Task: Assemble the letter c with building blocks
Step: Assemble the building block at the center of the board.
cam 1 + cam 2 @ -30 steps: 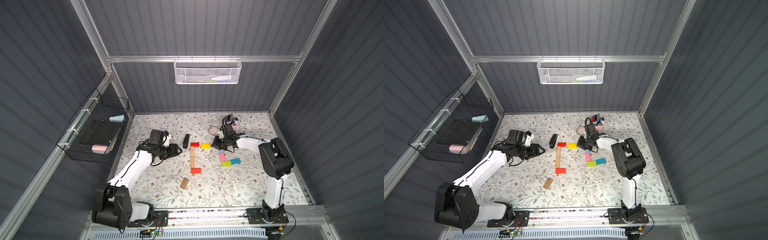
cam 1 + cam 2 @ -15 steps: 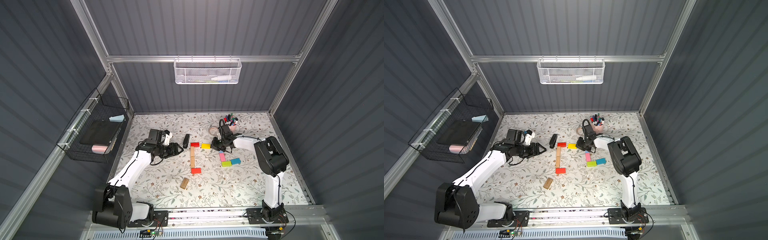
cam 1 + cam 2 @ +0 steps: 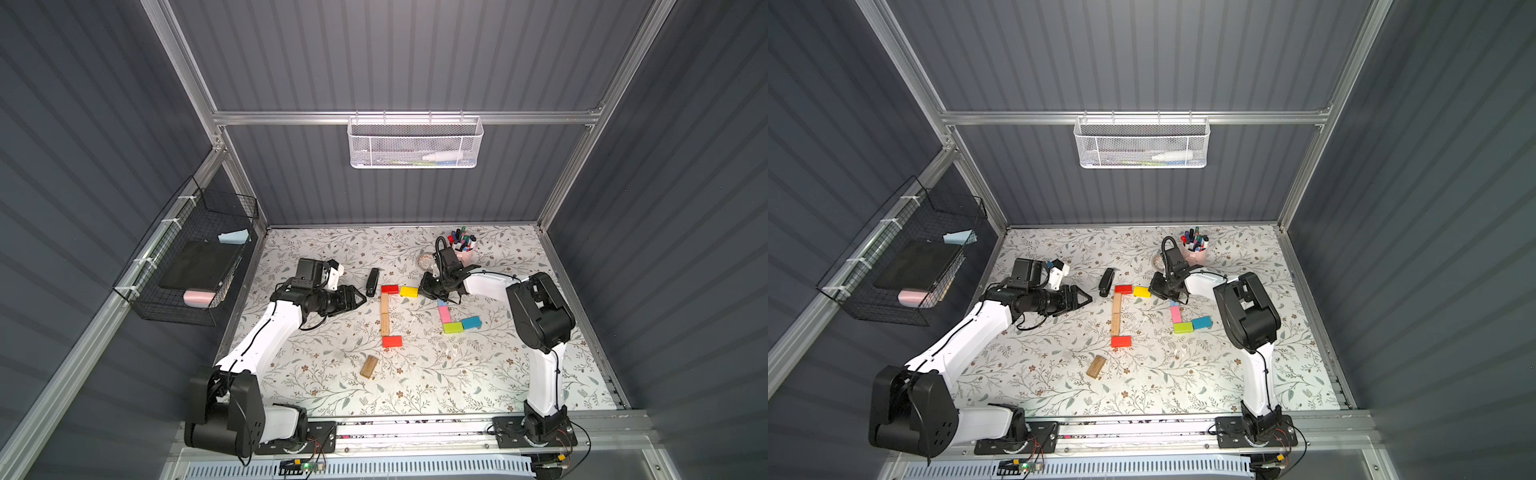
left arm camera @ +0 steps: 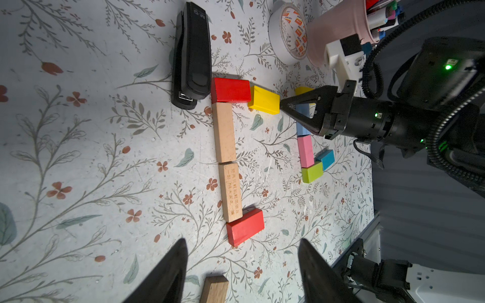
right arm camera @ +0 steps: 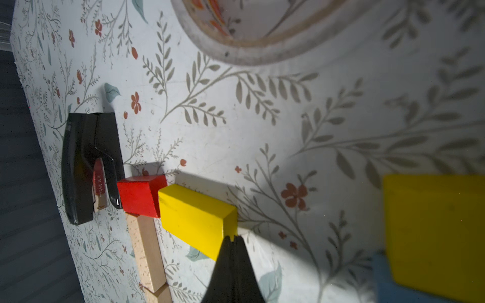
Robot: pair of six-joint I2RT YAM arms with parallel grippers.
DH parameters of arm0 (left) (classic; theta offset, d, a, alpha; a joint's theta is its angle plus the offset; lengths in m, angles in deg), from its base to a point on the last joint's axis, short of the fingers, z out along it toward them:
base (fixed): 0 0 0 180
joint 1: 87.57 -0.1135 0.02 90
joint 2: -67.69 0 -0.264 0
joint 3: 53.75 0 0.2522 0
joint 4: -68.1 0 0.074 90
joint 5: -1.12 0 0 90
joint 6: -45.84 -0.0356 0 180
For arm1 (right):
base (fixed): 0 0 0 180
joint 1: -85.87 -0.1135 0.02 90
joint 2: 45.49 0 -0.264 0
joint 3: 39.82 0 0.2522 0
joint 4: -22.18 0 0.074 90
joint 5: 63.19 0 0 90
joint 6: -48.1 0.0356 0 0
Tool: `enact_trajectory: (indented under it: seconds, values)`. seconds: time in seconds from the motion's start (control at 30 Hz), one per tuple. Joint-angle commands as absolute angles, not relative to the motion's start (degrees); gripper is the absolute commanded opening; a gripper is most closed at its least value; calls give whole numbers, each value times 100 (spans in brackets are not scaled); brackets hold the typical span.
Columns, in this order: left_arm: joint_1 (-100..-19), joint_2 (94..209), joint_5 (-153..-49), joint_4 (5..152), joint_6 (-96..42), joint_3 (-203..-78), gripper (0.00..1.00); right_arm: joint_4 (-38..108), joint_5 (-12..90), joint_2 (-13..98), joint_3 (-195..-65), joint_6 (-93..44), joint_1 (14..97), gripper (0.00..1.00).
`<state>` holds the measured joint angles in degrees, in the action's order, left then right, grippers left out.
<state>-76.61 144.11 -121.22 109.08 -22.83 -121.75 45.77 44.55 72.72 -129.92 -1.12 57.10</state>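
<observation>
the right gripper [image 5: 232, 237] is clenched on nothing, and its closed tip is set against the outer end corner of the yellow block [image 5: 194, 223]. that block lies just beside the upper red block [image 4: 231, 90] at the head of a spine of plain wooden bricks [image 4: 224, 131], slightly askew. the step in hand is judged to be a nudge that squares the yellow block into the top arm of the c. it is best done low and slowly, with the push aimed along the block's length, so that the red block and spine are not shoved into the black stapler [image 4: 193, 52] just beside them. the left gripper [image 3: 360, 297] is seen released and empty, near the stapler. a lower red block [image 4: 245, 227] is already placed at the spine's foot; pink [image 4: 305, 150], lime [image 4: 311, 171] and teal [image 4: 325, 159] blocks are clustered apart. the table [image 3: 415, 395] is covered in a flat floral print — probably smooth enough for sliding — and is enclosed by dark ribbed walls, on which a white mesh basket [image 3: 415, 143] and a black wire basket [image 3: 187, 266] are hung.
</observation>
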Motion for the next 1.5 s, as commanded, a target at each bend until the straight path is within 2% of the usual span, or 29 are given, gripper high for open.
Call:
enact_trajectory:
  seconds: [0.0, 0.3, 0.5, 0.77, 1.0, 1.47]
  values:
    - [-7720, 14393, -12254, 10911, -2447, -12156, 65, 4662, 4390, 7470, -13151, -37, 5692, 0]
    - [-7738, 14415, -12272, 10878, -2456, -12131, 65, 4803, 4219, 7459, -13256, -99, 5687, 0]
    - [-7746, 14416, -12277, 10884, -2460, -12136, 65, 4985, 3569, 6990, -13090, -138, 5542, 0]
    - [-7755, 14378, -12290, 10884, -2463, -12133, 65, 4959, 3749, 6490, -12671, -168, 5214, 0]
    - [-7753, 14389, -12324, 10884, -2473, -12147, 65, 5245, 4303, 6853, -13014, -624, 5124, 0]
    - [-7773, 14362, -12319, 10893, -2491, -12155, 65, 5767, 4219, 7415, -13488, -982, 5127, 0]
